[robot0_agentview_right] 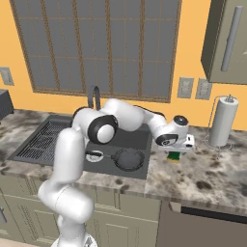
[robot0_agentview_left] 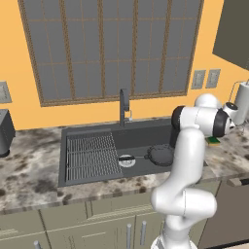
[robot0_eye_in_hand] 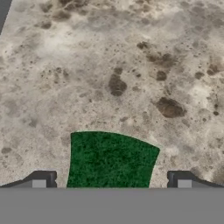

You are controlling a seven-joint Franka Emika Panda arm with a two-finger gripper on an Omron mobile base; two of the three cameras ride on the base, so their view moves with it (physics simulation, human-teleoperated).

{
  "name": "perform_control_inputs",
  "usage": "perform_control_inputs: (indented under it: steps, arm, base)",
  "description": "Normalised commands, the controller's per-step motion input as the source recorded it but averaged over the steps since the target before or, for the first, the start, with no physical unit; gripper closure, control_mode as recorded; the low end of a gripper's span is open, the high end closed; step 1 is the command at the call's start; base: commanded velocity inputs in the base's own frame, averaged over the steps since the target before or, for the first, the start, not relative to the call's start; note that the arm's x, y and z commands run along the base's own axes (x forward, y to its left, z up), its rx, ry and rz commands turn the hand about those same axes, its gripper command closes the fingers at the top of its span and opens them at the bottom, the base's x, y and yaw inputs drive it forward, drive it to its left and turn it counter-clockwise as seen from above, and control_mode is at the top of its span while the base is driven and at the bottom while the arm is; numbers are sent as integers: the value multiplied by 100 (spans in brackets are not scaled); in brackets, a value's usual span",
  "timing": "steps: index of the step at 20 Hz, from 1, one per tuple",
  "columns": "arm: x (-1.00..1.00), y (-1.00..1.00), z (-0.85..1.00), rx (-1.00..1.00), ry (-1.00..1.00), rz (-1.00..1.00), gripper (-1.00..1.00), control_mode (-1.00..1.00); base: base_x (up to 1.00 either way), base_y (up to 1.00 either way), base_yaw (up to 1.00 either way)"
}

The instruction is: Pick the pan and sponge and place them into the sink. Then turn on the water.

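The dark grey pan (robot0_agentview_left: 161, 154) (robot0_agentview_right: 128, 158) lies inside the sink (robot0_agentview_left: 141, 132) (robot0_agentview_right: 137, 138), at its right end, with its black handle pointing left toward the silver drain. On the counter just right of the sink rests the sponge (robot0_agentview_right: 174, 157) (robot0_agentview_left: 213, 141), yellow with a green top (robot0_eye_in_hand: 110, 161). My gripper (robot0_agentview_right: 180, 146) (robot0_eye_in_hand: 111, 179) hangs directly over the sponge, open, one fingertip (robot0_eye_in_hand: 43, 178) on each side of the green top. Nothing is held.
A dark faucet (robot0_agentview_left: 124, 105) rises behind the sink. A ribbed draining grid (robot0_agentview_left: 92, 155) fills the basin's left half. A paper towel roll (robot0_agentview_right: 224, 121) stands on the counter at the right, under a wall cabinet (robot0_agentview_right: 229, 43). A dark appliance (robot0_agentview_left: 5, 131) sits far left.
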Motion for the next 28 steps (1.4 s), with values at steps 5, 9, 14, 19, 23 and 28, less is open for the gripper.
perform_control_inputs:
  steps: [5,9,14,19,23,28]
  arm:
    - [4,-2,-35,0,0,0,-100,-100]
    - [3,0,-47,0,0,0,-100,-100]
    - [19,0,-13,0,0,0,100,-100]
    - [4,20,1,-3,0,0,100,-100]
    - [0,73,8,-12,0,0,100,-100]
    - [0,83,15,-12,0,0,100,-100]
  base:
    - [0,0,0]
    - [0,0,0]
    - [0,0,0]
    - [0,0,0]
    - [0,0,0]
    - [0,0,0]
